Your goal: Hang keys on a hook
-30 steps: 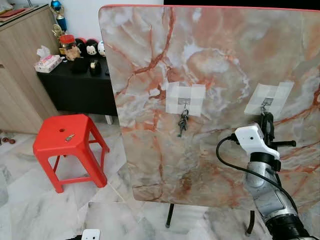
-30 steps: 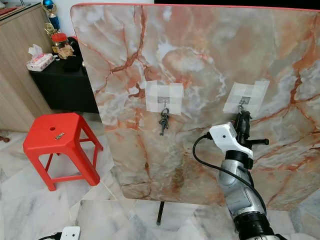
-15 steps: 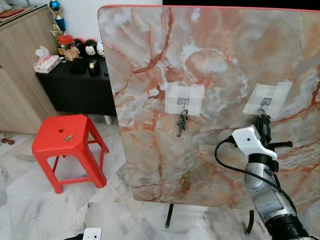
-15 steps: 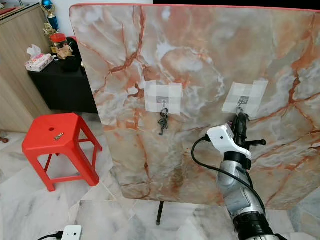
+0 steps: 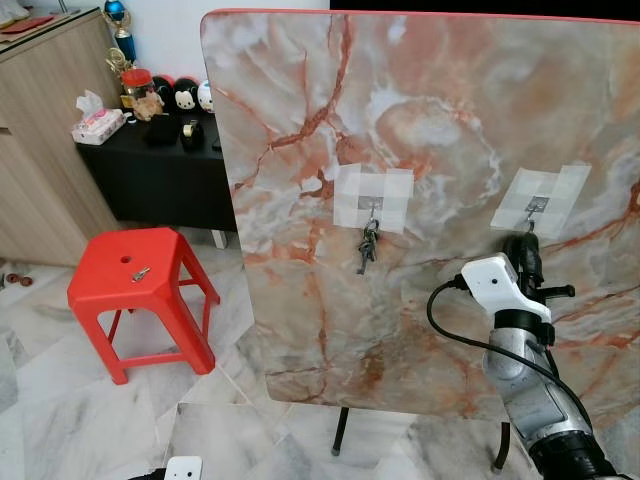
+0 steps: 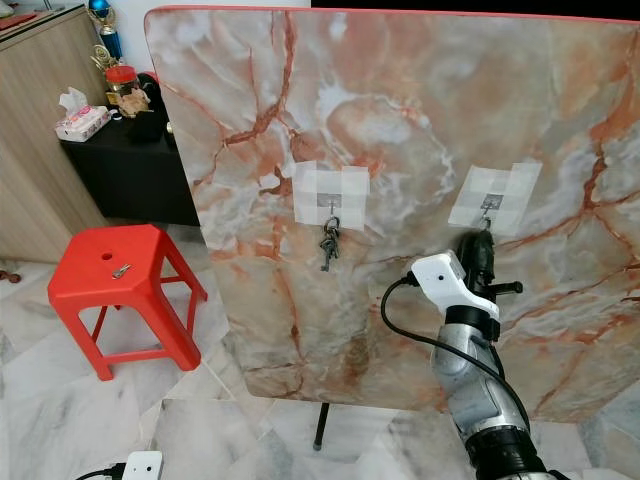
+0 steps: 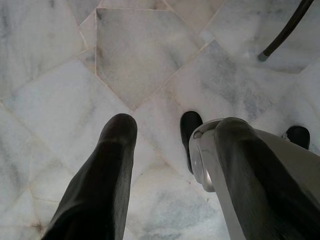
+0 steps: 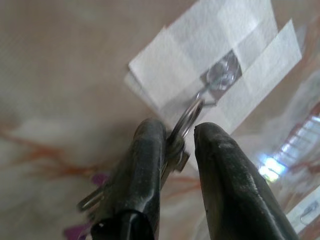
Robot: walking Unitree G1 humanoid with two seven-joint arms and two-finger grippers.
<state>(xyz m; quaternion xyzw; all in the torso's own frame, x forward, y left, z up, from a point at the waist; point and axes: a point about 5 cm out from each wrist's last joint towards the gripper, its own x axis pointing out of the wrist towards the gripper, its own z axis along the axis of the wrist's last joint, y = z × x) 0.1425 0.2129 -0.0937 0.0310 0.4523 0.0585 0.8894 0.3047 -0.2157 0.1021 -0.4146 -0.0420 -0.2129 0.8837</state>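
Note:
A marble tabletop [image 5: 430, 120] stands upright with two taped hooks on it. A bunch of keys [image 5: 367, 246] hangs from the left hook [image 5: 372, 205]. My right gripper [image 5: 521, 246] points up just under the right hook [image 5: 535, 207]. In the right wrist view a key ring [image 8: 189, 116] is looped over that hook [image 8: 220, 77] and runs down between my fingers [image 8: 150, 150]. The right gripper [image 8: 182, 130] is open by a narrow gap, with the keys resting against one finger. My left gripper [image 7: 175, 130] hangs open over the marble floor.
A red stool [image 5: 110, 290] stands at the left with a small key [image 5: 140, 273] on its seat. Behind it are a black table [image 5: 160, 170] with figurines and a wooden cabinet [image 5: 40, 130]. A black table leg [image 5: 340, 430] reaches the floor below the board.
My right gripper has dropped a little below the right hook, and its fingers look slightly wider apart. The ring stays on the hook. The camera shifted slightly.

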